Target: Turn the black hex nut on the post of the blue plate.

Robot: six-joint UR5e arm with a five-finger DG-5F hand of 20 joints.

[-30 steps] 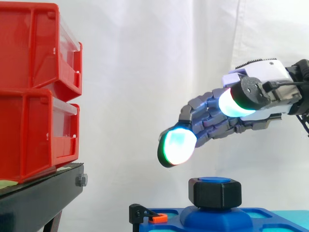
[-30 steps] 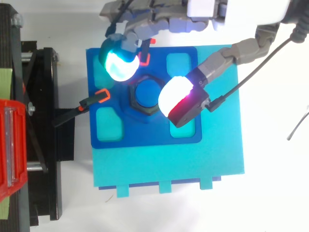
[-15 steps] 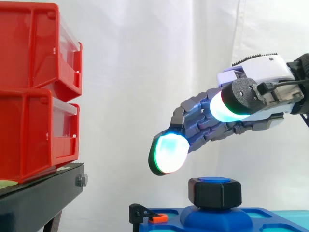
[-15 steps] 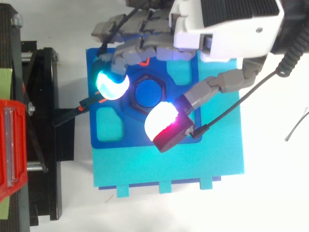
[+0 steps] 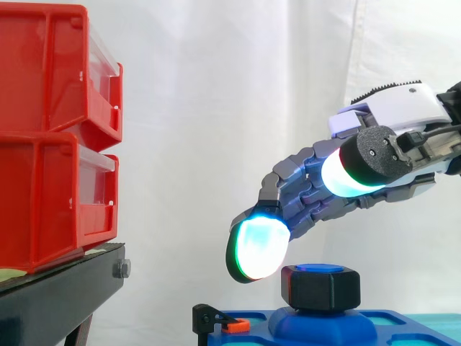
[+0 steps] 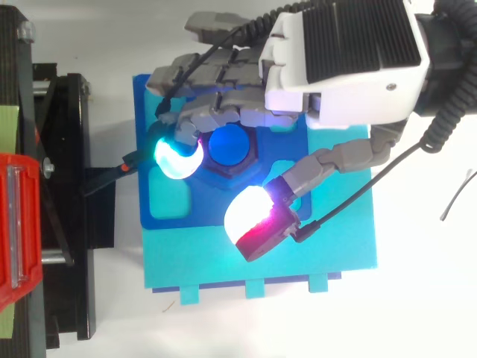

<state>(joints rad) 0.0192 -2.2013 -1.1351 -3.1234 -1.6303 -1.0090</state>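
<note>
While the hand (image 6: pixel 346 60) hangs over the blue plate (image 6: pixel 212 205), the turning has by all appearance not started: no pad is on the black hex nut (image 5: pixel 320 288). The nut sits high on the blue post (image 6: pixel 229 144), whose top shows just above it, near the middle of the plate. The plate lies on a turquoise base (image 6: pixel 298 261), with a small black clamp with an orange tip (image 5: pixel 220 322) at its near corner. Hand posture: fingers loosely arched downward and thumb spread wide from them, nothing held. In the side view the leading fingertip (image 5: pixel 258 249), glowing cyan-green, is just beside the nut's left face, at about the height of its top, with a narrow gap visible. The thumb pad (image 6: pixel 253 216), white and red, is on the opposite side of the nut and, in the side view, well above it. From the top the fingers and thumb bracket the nut, so the approach looks largely done. Remaining, as I judge it: bring the hand lower, close fingertip and thumb onto opposite flats, then rotate. Nut thread position cannot be read, so any turning already done cannot be assessed. Red bins (image 5: pixel 50 137) on the black stand (image 5: pixel 57 299) are well apart to the left, not involved.
</note>
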